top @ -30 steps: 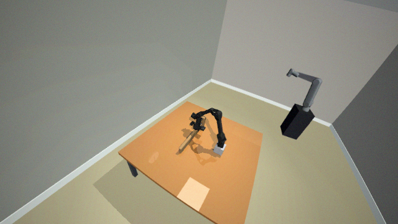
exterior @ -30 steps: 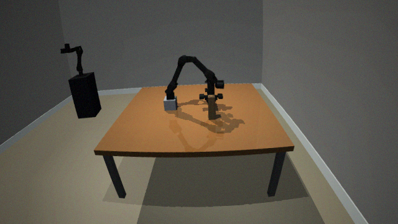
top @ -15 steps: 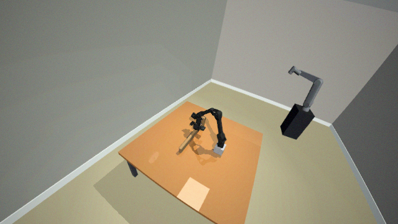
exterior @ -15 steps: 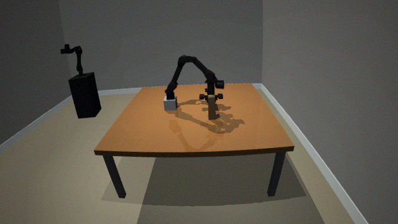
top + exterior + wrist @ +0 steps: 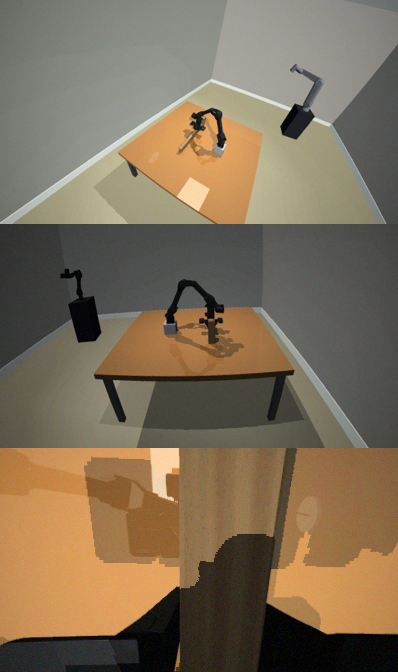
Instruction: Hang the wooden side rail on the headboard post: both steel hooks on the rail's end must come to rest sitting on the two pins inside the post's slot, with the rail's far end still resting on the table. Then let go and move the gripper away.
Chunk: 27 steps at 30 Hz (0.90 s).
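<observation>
Parallel-jaw gripper (image 5: 198, 127) (image 5: 211, 322) (image 5: 207, 593) is clamped on the wooden side rail (image 5: 188, 141) (image 5: 211, 331) (image 5: 230, 508), one finger each side. Rail's over the table (image 5: 224, 168) (image 5: 149, 358) (image 5: 50, 588); in top view it slants from near left toward far right, passing under the gripper. Hook and pin seating: can't tell at this size. In exterior view, the arm's pale base block (image 5: 218, 151) (image 5: 170, 329) sits left of the rail, and a second arm (image 5: 314, 91) (image 5: 79, 283) stands on a black pedestal (image 5: 296, 122) (image 5: 85, 320), well apart at far left.
</observation>
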Tool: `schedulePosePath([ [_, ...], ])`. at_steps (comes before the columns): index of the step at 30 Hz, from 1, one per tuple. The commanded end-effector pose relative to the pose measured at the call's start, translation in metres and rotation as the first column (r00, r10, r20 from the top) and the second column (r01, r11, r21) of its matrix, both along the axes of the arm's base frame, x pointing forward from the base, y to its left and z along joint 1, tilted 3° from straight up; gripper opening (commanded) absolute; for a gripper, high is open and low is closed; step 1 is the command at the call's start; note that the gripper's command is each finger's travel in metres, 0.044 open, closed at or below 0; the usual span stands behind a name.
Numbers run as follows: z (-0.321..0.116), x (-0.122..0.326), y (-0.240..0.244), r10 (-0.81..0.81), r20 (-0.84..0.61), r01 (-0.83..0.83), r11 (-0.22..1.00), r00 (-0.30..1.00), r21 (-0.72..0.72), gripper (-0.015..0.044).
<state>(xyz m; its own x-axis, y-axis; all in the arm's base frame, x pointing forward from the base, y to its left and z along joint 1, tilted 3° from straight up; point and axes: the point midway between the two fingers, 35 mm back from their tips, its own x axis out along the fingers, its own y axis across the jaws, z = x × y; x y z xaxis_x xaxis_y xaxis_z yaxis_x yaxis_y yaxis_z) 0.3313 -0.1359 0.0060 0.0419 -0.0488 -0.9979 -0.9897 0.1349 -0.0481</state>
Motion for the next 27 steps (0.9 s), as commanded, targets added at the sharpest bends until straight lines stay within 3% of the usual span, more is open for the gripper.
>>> schedulePosePath([
  [1,0.0025,0.0003,-0.0016,0.003,0.005,-0.002,1.000,1.000,-0.006,0.0000],
  [27,0.0047,0.0028,-0.0049,0.003,0.005,-0.002,1.000,1.000,-0.007,0.0000],
])
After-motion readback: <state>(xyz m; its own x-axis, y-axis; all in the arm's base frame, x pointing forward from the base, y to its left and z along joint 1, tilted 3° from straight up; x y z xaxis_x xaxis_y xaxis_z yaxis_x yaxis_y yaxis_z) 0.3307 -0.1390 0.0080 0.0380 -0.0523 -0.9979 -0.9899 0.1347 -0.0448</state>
